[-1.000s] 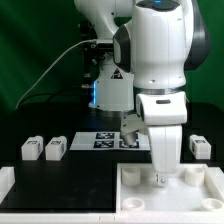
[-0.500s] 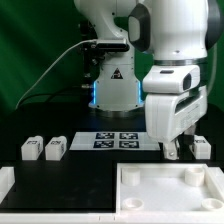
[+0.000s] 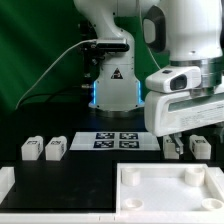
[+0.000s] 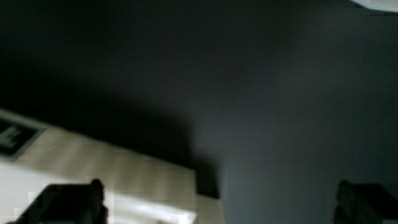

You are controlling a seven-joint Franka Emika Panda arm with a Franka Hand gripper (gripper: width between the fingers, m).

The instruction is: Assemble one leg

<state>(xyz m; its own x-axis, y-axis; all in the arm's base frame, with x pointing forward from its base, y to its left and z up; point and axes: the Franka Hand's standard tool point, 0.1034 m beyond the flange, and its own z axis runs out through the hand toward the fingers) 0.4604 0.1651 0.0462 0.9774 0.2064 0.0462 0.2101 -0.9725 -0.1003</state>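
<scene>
Two small white legs [image 3: 30, 149] [image 3: 55, 149] with tags stand at the exterior view's left on the black table. Two more legs stand at the right, behind the large white panel [image 3: 135, 196]. My gripper [image 3: 175, 148] hangs over the rightmost leg, low over the table, apart from it as far as I can tell. In the wrist view my gripper [image 4: 222, 205] is open, with the dark fingertips [image 4: 71, 203] wide apart and nothing between them. That view is blurred and shows a white surface with a tag [image 4: 18, 135].
The marker board [image 3: 115, 140] lies flat in the middle, in front of the robot base [image 3: 112, 85]. A white rim piece [image 3: 6, 180] shows at the front left edge. The panel has raised corner posts [image 3: 188, 178].
My gripper has risen from over the panel's middle and swung toward the exterior view's right and back, ending over the rightmost leg. The legs and panel have not moved.
</scene>
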